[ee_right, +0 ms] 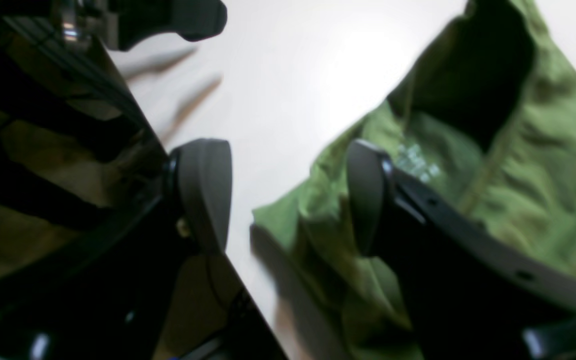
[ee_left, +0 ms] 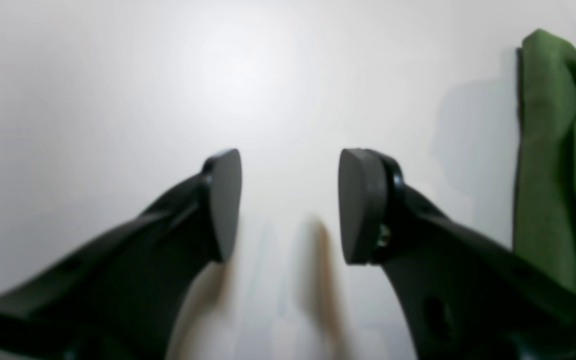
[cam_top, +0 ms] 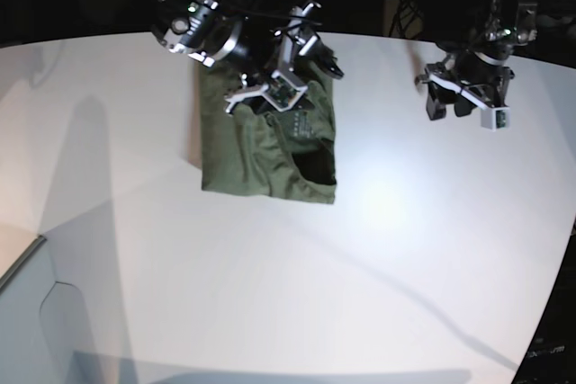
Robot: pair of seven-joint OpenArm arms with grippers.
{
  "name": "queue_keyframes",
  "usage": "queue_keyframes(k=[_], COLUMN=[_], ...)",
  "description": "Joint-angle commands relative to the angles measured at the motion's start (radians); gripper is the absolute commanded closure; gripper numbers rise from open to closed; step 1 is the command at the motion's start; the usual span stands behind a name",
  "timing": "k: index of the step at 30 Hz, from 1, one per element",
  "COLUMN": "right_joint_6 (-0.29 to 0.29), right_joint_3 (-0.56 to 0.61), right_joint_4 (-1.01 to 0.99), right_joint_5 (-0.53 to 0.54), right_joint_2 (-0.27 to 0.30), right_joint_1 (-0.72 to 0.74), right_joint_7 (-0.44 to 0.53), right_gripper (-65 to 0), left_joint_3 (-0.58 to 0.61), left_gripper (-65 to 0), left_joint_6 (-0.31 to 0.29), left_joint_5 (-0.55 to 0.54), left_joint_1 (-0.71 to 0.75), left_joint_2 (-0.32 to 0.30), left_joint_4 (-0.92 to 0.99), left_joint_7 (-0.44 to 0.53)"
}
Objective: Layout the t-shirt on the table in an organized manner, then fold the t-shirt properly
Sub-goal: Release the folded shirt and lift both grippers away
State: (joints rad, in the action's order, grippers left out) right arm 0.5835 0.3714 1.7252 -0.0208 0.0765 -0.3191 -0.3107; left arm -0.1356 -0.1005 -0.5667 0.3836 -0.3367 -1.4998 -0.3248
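The plain olive-green cotton t-shirt (cam_top: 270, 146) lies bunched in the upper middle of the base view on the large smooth white table (cam_top: 288, 285), whose broad lower half is bare out to its curved edges. The right gripper (cam_top: 274, 85) hangs over the shirt's upper edge, jaws spread, empty. Pale print (ee_right: 416, 161) inside the collar is too blurred to read. At upper right the left gripper (cam_top: 468, 101) hovers over bare tabletop, spread and empty, well apart from the cloth.

Matt, finely woven olive cloth is seen on the t-shirt (ee_right: 543, 200). A smooth, faintly glossy white surface is shown by the table (ee_left: 168, 75). Matt dark pads (ee_left: 363, 200) are noted.
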Motion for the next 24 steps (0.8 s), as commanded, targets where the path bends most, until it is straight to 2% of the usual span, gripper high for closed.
queue_keyframes(k=[1, 5, 11, 17, 24], right_joint_6=[0.006, 0.006, 0.01, 0.01, 0.006], right_joint_3=[-0.022, -0.101, -0.099, 0.018, 0.157], right_joint_4=[0.035, 0.046, -0.021, -0.13, -0.129], right_joint_5=[0.017, 0.017, 0.017, 0.015, 0.015], right_joint_2=[-0.007, -0.011, -0.011, -0.005, 0.03], right_joint_1=[0.004, -0.007, -0.008, -0.004, -0.01], right_joint_7=[0.032, 0.028, 0.028, 0.031, 0.031], right_gripper=[-36.5, -36.5, -36.5, -36.5, -36.5], left_joint_3=[-0.005, -0.005, -0.005, -0.005, -0.006], left_gripper=[-30.8, -30.8, -30.8, -30.8, -30.8], left_joint_6=[-0.005, -0.005, -0.005, -0.005, -0.005], left_joint_5=[-0.005, -0.005, -0.005, -0.005, -0.005], left_joint_1=[-0.001, -0.005, -0.008, -0.008, -0.01], left_joint_2=[-0.011, -0.011, -0.011, -0.011, -0.011], left_joint_4=[-0.015, -0.015, -0.015, -0.015, -0.015], left_joint_7=[0.02, 0.02, 0.02, 0.02, 0.022])
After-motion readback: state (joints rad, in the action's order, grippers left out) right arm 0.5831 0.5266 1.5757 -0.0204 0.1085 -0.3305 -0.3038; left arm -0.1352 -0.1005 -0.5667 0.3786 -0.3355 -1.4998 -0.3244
